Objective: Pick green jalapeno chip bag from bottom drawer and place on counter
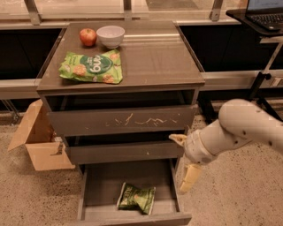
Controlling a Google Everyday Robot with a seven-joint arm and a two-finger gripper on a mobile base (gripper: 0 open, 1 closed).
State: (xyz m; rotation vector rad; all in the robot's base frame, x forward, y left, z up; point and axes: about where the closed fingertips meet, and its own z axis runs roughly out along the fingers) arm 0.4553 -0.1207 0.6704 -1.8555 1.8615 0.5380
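Observation:
The green jalapeno chip bag (136, 197), small, dark olive and wrinkled, lies flat on the floor of the open bottom drawer (101, 189), right of its middle. The counter (154, 53) is the cabinet's grey-brown top. My gripper (184, 158) hangs at the cabinet's right front corner, level with the middle drawer and above and to the right of the bag. Its two pale fingers (189, 176) stand apart, open and empty. It does not touch the bag.
On the counter's left part lie a larger bright green bag (93, 66), a red apple (88, 36) and a white bowl (110, 35). The top drawer front (124, 121) is scratched. A cardboard box (40, 141) stands left of the cabinet. A laptop (265, 11) sits at top right.

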